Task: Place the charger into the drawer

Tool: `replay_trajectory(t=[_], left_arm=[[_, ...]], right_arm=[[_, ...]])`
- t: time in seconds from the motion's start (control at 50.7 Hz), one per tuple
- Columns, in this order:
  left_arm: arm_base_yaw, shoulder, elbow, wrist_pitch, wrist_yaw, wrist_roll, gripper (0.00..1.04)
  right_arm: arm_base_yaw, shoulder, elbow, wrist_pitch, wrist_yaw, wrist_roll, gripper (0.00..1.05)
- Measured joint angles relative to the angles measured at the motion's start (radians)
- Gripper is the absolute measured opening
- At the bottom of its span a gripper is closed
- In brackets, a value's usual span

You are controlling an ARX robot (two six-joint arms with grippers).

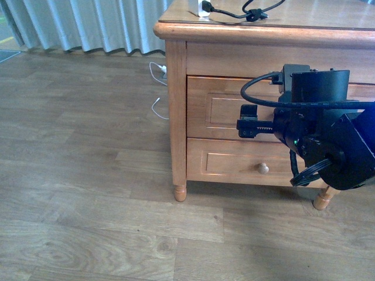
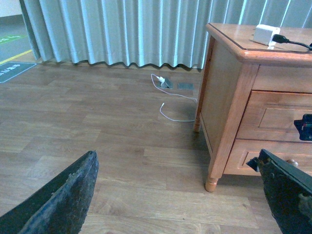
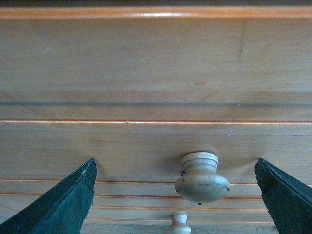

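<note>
The small white cube charger [image 1: 204, 8] with its black cable lies upper centre in the front view, on the honey-brown wooden cabinet [image 1: 176, 117]. The cabinet's top drawer [image 1: 220, 108] is closed. The right hand [image 3: 174, 165] is spread wide, facing the drawer's pale round knob [image 3: 201, 178]. The left hand [image 2: 176, 158] is also spread wide.

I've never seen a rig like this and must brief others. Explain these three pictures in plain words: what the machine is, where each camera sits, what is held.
This is a robot with two arms, each ending in a two-fingered gripper. The front view comes from a camera on its body: it shows a wooden cabinet and the black right arm in front of the shut top drawer. The other two cameras sit on the wrists. The right gripper is open, its dark fingers either side of the drawer's pale knob, not touching it. The left gripper is open too, facing the floor. The charger lies on the cabinet top. Nothing is held.
</note>
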Motion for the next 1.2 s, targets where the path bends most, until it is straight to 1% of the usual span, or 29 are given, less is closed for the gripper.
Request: replay_trajectory(t=[0.177,0.256,0.355,0.473,0.512,0.532,0.572,0.67,0.808,0.966,1.202], left_arm=[[0.000,0.000,0.000,0.000,0.000,0.000,0.99],[0.000,0.000,0.000,0.000,0.000,0.000,0.99],[0.000,0.000,0.000,0.000,0.000,0.000,0.99],[0.000,0.000,0.000,0.000,0.000,0.000,0.99],[0.000,0.000,0.000,0.000,0.000,0.000,0.99],[0.000,0.000,0.000,0.000,0.000,0.000,0.99],[0.000,0.000,0.000,0.000,0.000,0.000,0.99],[0.000,0.000,0.000,0.000,0.000,0.000,0.99],[0.000,0.000,0.000,0.000,0.000,0.000,0.99],[0.000,0.000,0.000,0.000,0.000,0.000,0.99],[0.000,0.000,0.000,0.000,0.000,0.000,0.99]], right_arm=[[-0.001,0.000,0.001,-0.001,0.002,0.000,0.96],[-0.001,0.000,0.001,0.000,0.009,0.000,0.86],[-0.003,0.000,0.001,0.000,0.008,-0.005,0.68],[-0.003,0.000,0.001,0.000,0.008,-0.006,0.52],[-0.003,0.000,0.001,0.000,0.010,-0.006,0.44],[-0.003,0.000,0.001,-0.001,0.011,-0.007,0.44],[-0.004,0.000,0.001,-0.001,0.015,-0.010,0.37],[-0.008,0.000,0.000,-0.002,0.009,-0.011,0.25],[-0.008,-0.004,-0.008,-0.005,0.010,-0.003,0.24],[-0.010,-0.031,-0.044,-0.014,-0.015,0.008,0.23],[0.009,-0.153,-0.200,-0.074,-0.031,0.047,0.23]])
